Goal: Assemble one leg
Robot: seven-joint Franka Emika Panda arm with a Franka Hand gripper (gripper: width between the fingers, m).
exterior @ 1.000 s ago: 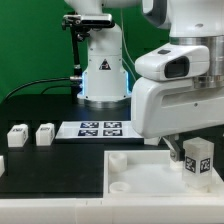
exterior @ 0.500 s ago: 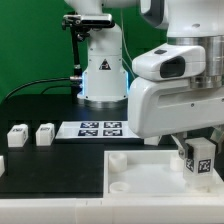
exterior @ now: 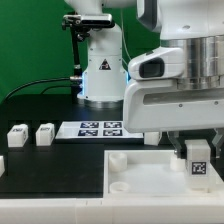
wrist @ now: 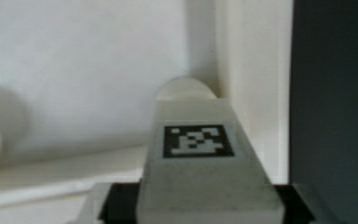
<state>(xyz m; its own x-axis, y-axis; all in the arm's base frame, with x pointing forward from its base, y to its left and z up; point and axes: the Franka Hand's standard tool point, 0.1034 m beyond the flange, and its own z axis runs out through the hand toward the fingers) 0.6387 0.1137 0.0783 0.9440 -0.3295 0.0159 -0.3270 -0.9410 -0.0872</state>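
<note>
My gripper [exterior: 196,150] is shut on a leg [exterior: 197,159], a small white block with a black-and-white tag, and holds it over the far right part of the large white panel [exterior: 140,178]. In the wrist view the leg [wrist: 197,145] runs out from between the dark fingers [wrist: 126,202], tag facing the camera, its tip close to the panel's white surface [wrist: 69,60]. Two more legs [exterior: 17,136] [exterior: 44,133] stand on the black table at the exterior view's left.
The marker board [exterior: 98,129] lies on the table behind the panel. The arm's base [exterior: 102,70] stands at the back. Raised white nubs [exterior: 118,157] sit on the panel's corners. A white piece [exterior: 2,166] shows at the left edge.
The arm has turned the hand, twisting the upright leg nearly in place. The other parts have not moved.
</note>
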